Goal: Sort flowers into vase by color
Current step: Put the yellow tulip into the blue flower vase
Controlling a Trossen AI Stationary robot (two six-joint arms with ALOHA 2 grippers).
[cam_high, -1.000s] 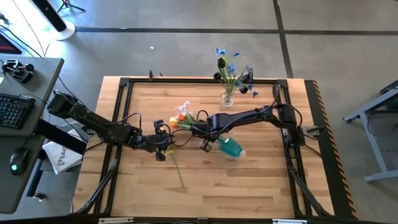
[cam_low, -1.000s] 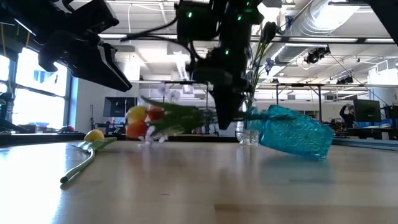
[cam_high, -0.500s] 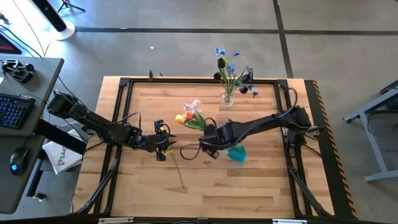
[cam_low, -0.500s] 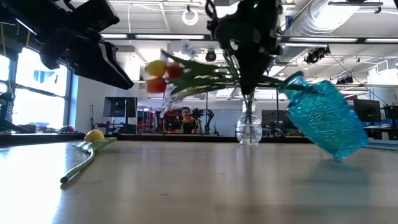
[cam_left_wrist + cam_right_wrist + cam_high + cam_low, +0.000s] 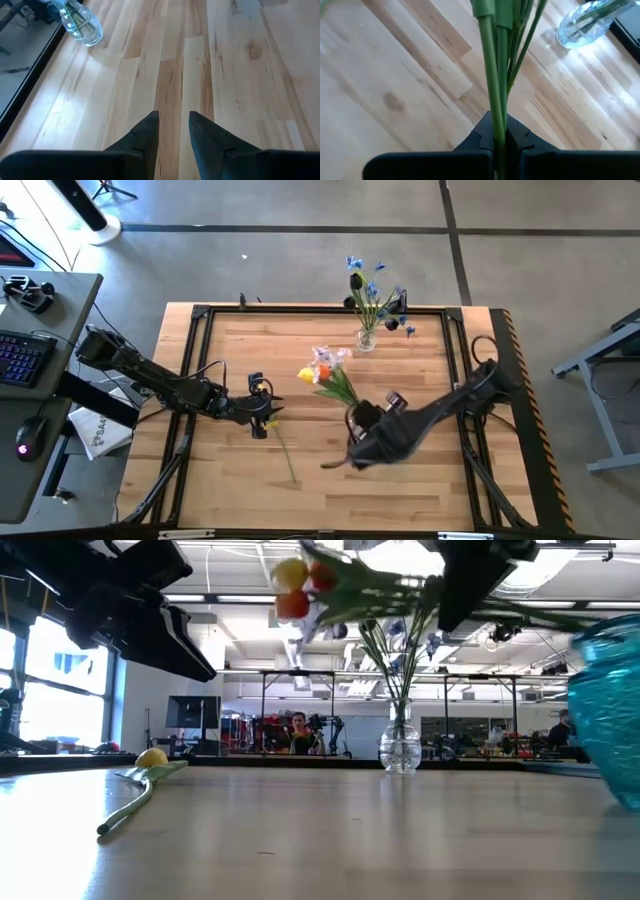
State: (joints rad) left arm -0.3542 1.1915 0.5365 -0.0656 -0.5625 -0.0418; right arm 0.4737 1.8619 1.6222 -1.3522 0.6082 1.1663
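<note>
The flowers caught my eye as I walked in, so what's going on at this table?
The right hand is shut on a bunch of flowers, yellow, orange and pale, holding them by the stems above the table. A clear vase at the far edge already holds blue and dark flowers. The left hand hangs partly open and empty near a single yellow flower lying on the wood. A teal vase is near the right arm.

2 vases (image 5: 366, 339), 1 loose flower (image 5: 277, 435), 1 bunch (image 5: 330, 372).

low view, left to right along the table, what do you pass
yellow flower lying on the table → bunch of flowers held up in the air → clear glass vase with blue flowers → blue vase at the right edge
</note>
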